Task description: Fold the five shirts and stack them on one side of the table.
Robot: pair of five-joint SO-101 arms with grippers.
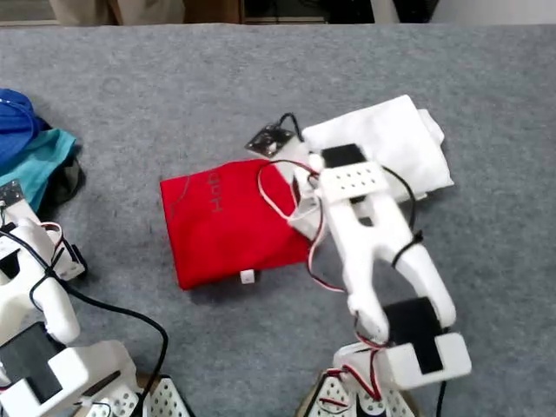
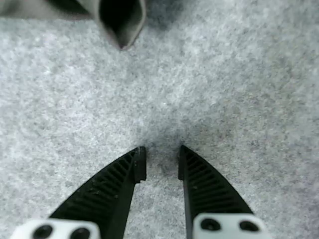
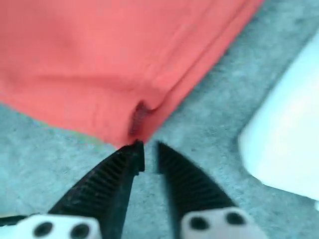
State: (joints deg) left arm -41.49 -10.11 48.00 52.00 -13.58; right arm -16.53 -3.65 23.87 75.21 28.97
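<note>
Red shirt (image 1: 226, 221) folded at centre, white shirt (image 1: 391, 143) folded at 2 o'clock, unstacked. Blue-teal heap (image 1: 30, 143) at 9 o'clock looks unfolded. Left jaws, right jaws: narrow gap, empty.

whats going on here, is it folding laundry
Two arms are working on shirts on a grey table. The right arm is stretched over the middle, its jaws slightly apart at the edge of a folded red shirt, with a folded white shirt beside it. The left arm sits back, jaws empty. Blue and teal shirts lie bunched at the left edge.
</note>
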